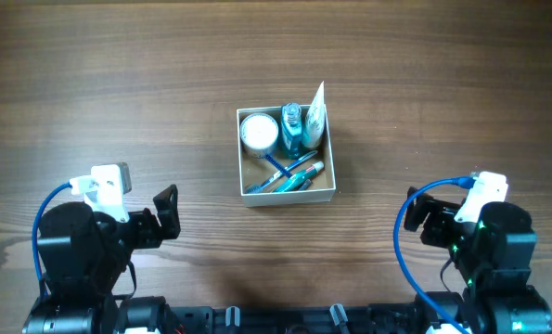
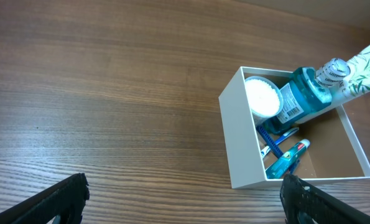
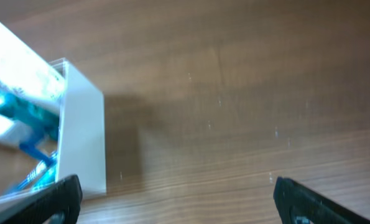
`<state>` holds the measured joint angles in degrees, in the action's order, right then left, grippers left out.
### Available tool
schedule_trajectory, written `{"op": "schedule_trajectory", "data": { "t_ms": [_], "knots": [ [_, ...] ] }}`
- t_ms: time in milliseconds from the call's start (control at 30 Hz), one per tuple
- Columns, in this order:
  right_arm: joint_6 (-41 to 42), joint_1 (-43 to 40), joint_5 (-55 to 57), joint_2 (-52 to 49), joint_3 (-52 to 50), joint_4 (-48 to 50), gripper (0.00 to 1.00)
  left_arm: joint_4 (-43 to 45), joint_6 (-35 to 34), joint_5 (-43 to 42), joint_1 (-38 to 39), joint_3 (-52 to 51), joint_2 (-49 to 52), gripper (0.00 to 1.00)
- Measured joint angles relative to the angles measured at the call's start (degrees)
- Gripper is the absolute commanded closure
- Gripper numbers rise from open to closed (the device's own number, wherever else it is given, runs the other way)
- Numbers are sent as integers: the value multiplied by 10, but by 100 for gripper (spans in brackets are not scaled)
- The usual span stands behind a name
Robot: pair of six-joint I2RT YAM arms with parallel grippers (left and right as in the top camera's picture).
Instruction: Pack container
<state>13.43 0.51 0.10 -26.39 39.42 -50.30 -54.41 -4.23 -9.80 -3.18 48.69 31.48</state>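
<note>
The box [image 1: 289, 197] looks light with thin, crushable walls (pinch one rim gently); left gripper [image 2: 185, 208] and right gripper [image 3: 178, 202] gape empty.

Legible text: none. Item: blue bottle [image 2: 303, 87], far side of the container [image 2: 240, 143]; white label with barcode-like stripes, print too small to read.

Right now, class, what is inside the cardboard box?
Inside the box: a round white jar, a blue bottle, a leaf-printed tube and slim blue items lying flat. The floor beneath jar and bottle is hidden.
</note>
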Motion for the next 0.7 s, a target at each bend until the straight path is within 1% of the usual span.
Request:
{"op": "schedule_trajectory", "data": {
  "t_ms": [67, 167, 333, 367, 433, 467, 500, 567, 700],
  "knots": [
    [-25, 0, -3, 40, -32, 49, 0, 0, 0, 0, 0, 0, 0, 0],
    [-59, 0, -23, 129, -118, 133, 0, 0, 0, 0, 0, 0, 0, 0],
    [-93, 0, -66, 233, -239, 275, 0, 0, 0, -2, 0, -1, 0, 0],
    [-101, 0, -76, 249, -271, 341, 0, 0, 0, -2, 0, -1, 0, 0],
    [-108, 0, -86, 251, -306, 421, 0, -1, 0, -2, 0, -1, 0, 0],
    [-112, 0, -90, 252, -336, 491, 0, -1, 0, -2, 0, -1, 0, 0],
    [-116, 0, -93, 254, -357, 539, 0, 0, 0, -2, 0, -2, 0, 0],
    [-123, 1, -93, 255, -381, 559, 0, 0, 0, -2, 0, -2, 0, 0],
    [-131, 1, -94, 255, -390, 534, 0, 0, 0, -2, 0, -2, 0, 0]
  ]
}}
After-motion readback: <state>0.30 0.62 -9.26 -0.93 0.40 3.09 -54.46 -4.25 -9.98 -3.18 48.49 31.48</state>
